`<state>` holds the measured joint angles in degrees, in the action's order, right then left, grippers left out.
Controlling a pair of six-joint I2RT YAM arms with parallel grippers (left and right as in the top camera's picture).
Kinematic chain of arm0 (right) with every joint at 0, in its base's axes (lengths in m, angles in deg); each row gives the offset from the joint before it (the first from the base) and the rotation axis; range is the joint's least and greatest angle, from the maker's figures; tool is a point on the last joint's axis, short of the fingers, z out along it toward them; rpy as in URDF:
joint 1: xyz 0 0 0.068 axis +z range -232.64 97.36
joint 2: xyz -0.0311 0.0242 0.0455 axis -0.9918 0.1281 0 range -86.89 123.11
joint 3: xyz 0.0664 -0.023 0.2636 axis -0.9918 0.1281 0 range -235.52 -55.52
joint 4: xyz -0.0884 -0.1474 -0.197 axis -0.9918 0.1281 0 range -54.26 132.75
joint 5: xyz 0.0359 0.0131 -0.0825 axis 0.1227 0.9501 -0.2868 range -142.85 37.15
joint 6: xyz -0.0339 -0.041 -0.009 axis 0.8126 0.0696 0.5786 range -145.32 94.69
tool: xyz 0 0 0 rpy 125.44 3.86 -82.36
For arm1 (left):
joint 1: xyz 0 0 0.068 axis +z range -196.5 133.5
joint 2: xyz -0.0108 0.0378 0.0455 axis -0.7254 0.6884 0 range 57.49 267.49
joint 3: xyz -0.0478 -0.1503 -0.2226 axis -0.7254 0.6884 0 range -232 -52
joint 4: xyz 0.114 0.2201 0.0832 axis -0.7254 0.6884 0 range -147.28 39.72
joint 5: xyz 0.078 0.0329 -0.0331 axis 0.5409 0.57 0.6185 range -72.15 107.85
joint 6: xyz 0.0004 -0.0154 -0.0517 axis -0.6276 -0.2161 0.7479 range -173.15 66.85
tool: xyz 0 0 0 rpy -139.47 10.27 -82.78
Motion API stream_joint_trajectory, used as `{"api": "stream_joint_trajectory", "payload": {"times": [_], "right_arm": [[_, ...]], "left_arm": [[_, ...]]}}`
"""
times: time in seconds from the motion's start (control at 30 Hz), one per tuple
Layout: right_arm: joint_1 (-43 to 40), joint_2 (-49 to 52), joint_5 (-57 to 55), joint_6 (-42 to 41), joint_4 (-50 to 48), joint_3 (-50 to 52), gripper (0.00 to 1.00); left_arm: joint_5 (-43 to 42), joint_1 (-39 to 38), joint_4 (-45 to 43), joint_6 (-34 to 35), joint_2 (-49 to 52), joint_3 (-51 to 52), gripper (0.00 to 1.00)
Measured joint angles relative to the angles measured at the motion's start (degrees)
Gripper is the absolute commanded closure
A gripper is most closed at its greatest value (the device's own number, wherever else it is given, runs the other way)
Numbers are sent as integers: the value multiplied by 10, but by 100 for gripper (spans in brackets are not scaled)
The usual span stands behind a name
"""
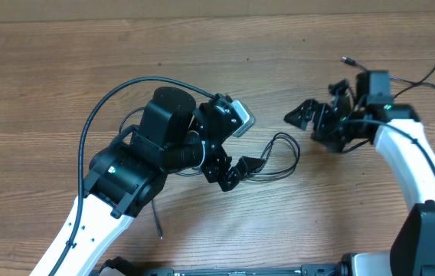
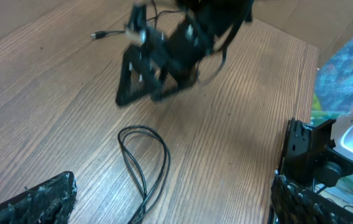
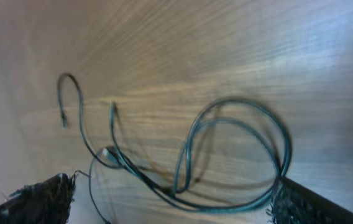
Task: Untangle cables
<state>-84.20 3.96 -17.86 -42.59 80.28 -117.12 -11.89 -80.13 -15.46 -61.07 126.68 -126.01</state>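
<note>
Two released — left hand (image 1: 237,170), right hand (image 1: 309,116); cables (image 2: 166,158) partly hidden under left hand.

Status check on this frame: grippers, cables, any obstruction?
Left gripper open, empty. Right gripper open, empty. Cables lie looped on the table between the grippers, not held. Nothing in the way.

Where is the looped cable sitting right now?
Overhead view: the looped cable lies on the table slightly right of centre, just past the left gripper fingertips and below-left of the right gripper.
</note>
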Motion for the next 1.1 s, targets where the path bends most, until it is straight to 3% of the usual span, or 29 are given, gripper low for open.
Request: {"api": "stream_joint_trajectory", "payload": {"times": [0.27,0.73,1.0,1.1], "right_arm": [[21,0,34,-129,-146,159,3],[21,0,4,-196,-129,176,6],[21,0,-22,-243,-185,215,24],[21,-2,-24,-254,-199,224,36]], "left_arm": [[0,0,0,0,0,0,0],[0,0,0,0,0,0,0],[0,0,0,0,0,0,1],[0,0,0,0,0,0,0]]}}
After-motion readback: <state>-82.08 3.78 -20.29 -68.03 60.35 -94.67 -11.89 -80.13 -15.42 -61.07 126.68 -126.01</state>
